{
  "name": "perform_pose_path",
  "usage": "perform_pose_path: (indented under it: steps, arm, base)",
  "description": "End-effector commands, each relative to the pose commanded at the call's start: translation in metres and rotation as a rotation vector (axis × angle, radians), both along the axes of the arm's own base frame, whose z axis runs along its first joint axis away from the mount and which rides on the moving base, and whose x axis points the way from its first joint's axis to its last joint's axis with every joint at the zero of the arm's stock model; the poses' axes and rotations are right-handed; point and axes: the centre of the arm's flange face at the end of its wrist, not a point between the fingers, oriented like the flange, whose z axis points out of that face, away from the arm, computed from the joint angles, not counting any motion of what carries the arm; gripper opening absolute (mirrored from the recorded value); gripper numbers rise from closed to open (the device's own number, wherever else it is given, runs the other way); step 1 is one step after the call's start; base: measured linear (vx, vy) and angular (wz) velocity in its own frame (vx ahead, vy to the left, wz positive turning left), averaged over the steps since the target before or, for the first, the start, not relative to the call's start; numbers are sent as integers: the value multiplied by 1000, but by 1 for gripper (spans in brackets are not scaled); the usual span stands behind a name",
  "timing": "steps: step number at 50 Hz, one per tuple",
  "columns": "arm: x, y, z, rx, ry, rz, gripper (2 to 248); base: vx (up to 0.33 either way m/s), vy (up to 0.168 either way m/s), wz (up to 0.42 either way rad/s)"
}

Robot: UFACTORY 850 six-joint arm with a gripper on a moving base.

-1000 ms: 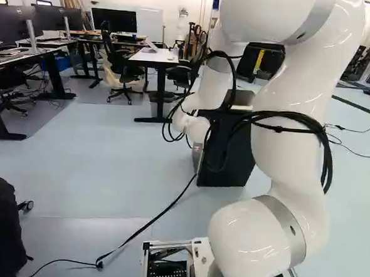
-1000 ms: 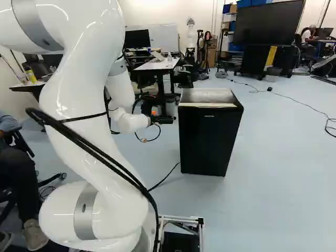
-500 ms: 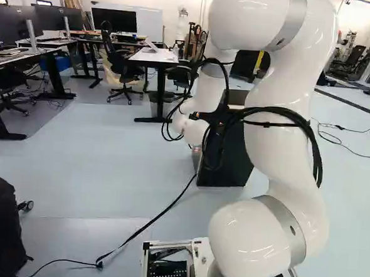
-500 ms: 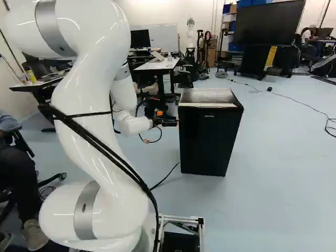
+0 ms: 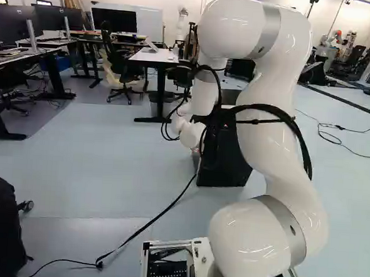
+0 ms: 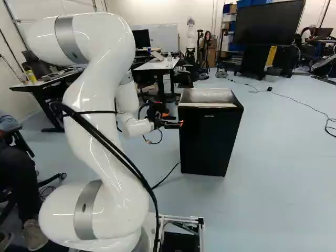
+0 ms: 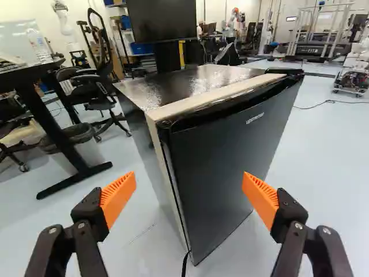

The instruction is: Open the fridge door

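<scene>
- Wrist view: black mini fridge [image 7: 131, 118] standing on floor [image 7: 314, 179], ahead of tool; hard shoving could slide or rock it, so approach gently.
- Door [image 7: 228, 150] looks shut. Probable hinge cover [image 7: 283, 71] at its far top corner; swing should therefore begin at the near edge.
- Step in hand, my reading: line up on near door edge [image 7: 173, 179]. Work one fingertip into the seam, then draw outward along an arc about the hinge, not straight back.
- Tool [image 7: 189, 182] wide open, gripping nothing; near corner shows between its fingers. Contact: cannot tell.
- Orange pads [image 7: 119, 197] well apart; a slip off the smooth face seems likely without purchase behind the edge.
</scene>
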Motion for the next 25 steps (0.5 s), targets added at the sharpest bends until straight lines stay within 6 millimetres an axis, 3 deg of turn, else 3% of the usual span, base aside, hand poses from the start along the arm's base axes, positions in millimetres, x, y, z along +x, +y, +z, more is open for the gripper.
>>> perform_pose_path:
  steps: [25]
  arm:
    - [21,2,-19,-25,-31,-96,247]
  base:
    - [0,0,0]
